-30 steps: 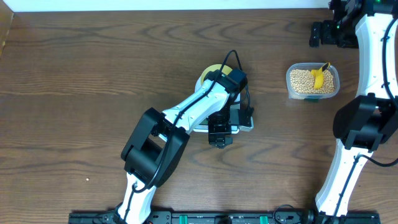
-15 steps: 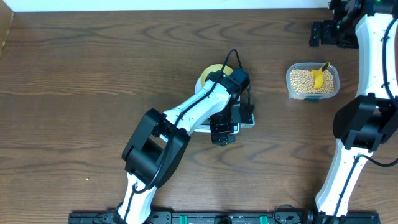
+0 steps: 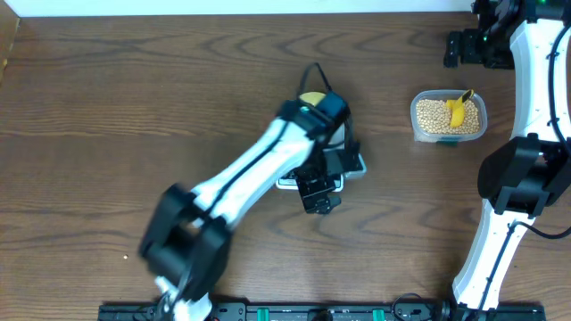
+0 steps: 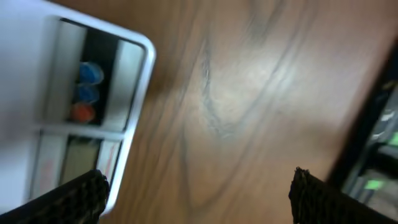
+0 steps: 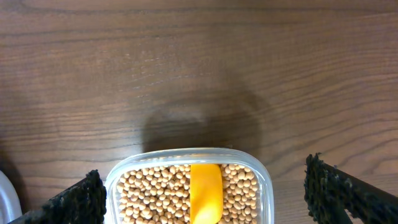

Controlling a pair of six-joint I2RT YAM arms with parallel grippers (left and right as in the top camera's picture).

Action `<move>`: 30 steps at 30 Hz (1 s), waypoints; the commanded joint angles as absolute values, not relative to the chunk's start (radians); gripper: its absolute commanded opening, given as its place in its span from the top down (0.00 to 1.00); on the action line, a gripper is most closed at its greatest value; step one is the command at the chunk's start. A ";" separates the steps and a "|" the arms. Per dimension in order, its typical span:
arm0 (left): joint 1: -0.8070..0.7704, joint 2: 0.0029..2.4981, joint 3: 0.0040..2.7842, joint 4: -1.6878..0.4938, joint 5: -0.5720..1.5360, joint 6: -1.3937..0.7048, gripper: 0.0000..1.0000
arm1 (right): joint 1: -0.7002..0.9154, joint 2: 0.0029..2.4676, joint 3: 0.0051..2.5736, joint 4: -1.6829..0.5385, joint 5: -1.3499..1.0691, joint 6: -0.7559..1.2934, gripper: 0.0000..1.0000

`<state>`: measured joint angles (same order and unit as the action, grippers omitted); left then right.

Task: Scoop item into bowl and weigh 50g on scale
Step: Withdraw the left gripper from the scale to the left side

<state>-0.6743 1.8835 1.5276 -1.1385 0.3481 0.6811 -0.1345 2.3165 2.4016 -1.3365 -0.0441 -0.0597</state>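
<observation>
The white scale (image 3: 355,168) lies mid-table, mostly hidden under my left arm. In the left wrist view the scale (image 4: 37,74) shows its blue and orange buttons and its grey display (image 4: 78,158). Only a slice of the pale yellow bowl (image 3: 311,96) shows behind the arm. My left gripper (image 3: 318,194) is open and empty at the scale's front edge; it shows in its wrist view (image 4: 196,202) over bare wood. The beans (image 3: 434,116) fill a clear tub (image 3: 416,125) with a yellow scoop (image 3: 458,112) in them. My right gripper (image 5: 202,205) is open behind the tub, over bare wood.
The left arm is motion-blurred across the table's middle. The right arm's base (image 3: 517,178) stands at the front edge, on the right. A dark rail (image 3: 294,312) runs along the table's front edge. Bare wood lies to the left.
The left arm's elbow has swung left and toward the front, now blurred; its gripper stays near the scale's front edge. The right arm, tub and scoop have not moved.
</observation>
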 commanded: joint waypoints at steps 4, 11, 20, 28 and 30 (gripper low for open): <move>-0.528 1.709 1.535 -1.196 0.343 0.417 0.06 | -0.136 2.317 2.418 -1.335 -0.036 -0.061 0.01; -0.278 1.696 1.443 -1.154 0.339 0.253 0.07 | -0.136 2.317 2.418 -1.335 -0.036 -0.061 0.01; -0.105 1.699 1.098 -0.819 0.339 0.205 0.07 | -0.136 2.317 2.418 -1.335 -0.036 -0.061 0.01; -0.062 1.762 0.934 -0.541 0.282 0.217 0.01 | -0.136 2.317 2.418 -1.335 -0.036 -0.061 0.01; -0.062 1.789 0.930 -0.513 0.282 0.216 0.02 | -0.136 2.317 2.418 -1.335 -0.036 -0.061 0.01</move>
